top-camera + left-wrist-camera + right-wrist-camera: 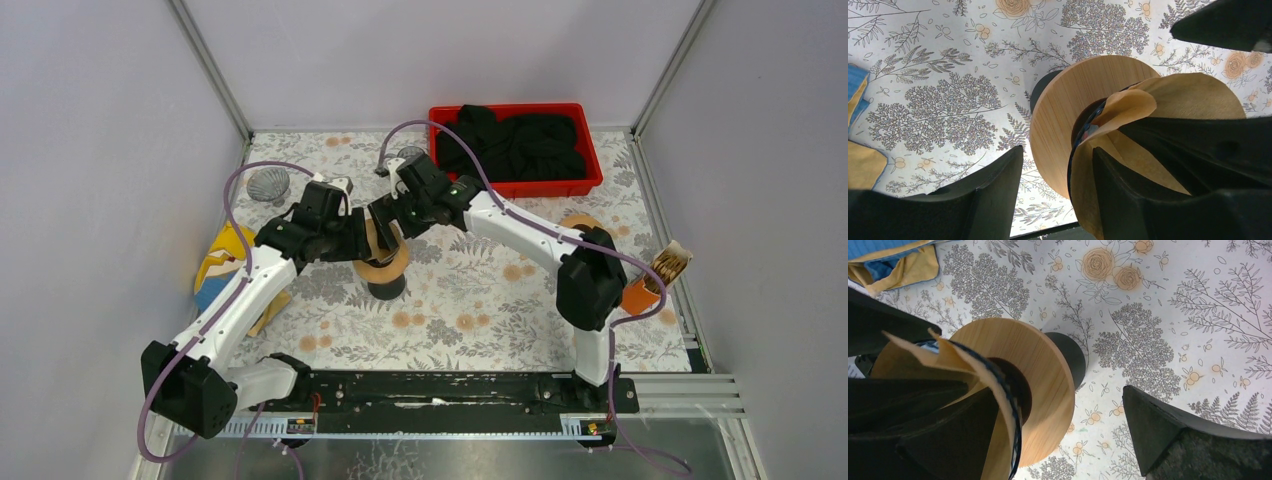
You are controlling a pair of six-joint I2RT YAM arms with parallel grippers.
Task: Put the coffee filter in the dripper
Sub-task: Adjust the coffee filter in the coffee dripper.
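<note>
The left gripper point(364, 241) reaches in from the left over a dripper with a round pale-wood collar point(1063, 115) on a black base point(386, 290). Its fingers stand partly apart, one out over the flowered surface point(470, 330), the other pressed against a brown paper coffee filter point(1193, 95). The filter sits at the collar's dark centre opening with its lower part down in the hole. Its upper edge is folded and creased above the wood, and how deep it sits I cannot tell.

The right gripper point(386, 224) comes in from the other side, spread open – one finger lies against the paper, the other hangs well clear.

Far left lies a blue and yellow cloth point(222, 262). At the back right, a red plastic bin point(590, 172) holds black fabric point(515, 143).
</note>
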